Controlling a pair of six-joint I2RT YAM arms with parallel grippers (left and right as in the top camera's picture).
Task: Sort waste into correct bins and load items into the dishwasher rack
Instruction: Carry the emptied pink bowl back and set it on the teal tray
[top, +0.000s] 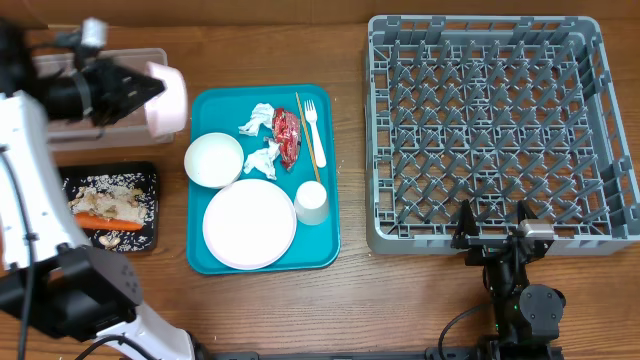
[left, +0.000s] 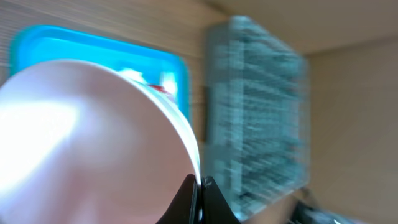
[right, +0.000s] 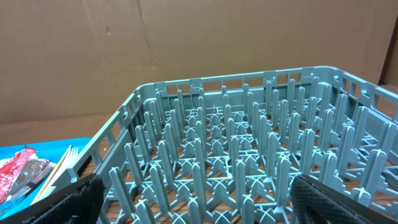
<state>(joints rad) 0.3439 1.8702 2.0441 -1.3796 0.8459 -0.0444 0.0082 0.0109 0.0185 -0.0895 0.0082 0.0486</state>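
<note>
Overhead: carrot (top: 95, 215) in black tray (top: 148, 238)

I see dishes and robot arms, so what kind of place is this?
Probably a robot lab's pretend dish-washing station, not a real kitchen: a grey dishwasher rack and a teal tray of dishes sit on a wooden table, walled by cardboard.

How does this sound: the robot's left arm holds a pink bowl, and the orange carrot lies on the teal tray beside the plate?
Not quite. The overhead view shows the carrot in the black tray, among pale food scraps, not on the teal tray. The rest stands: the left gripper is shut on a pink bowl, and the plate is on the teal tray.
</note>
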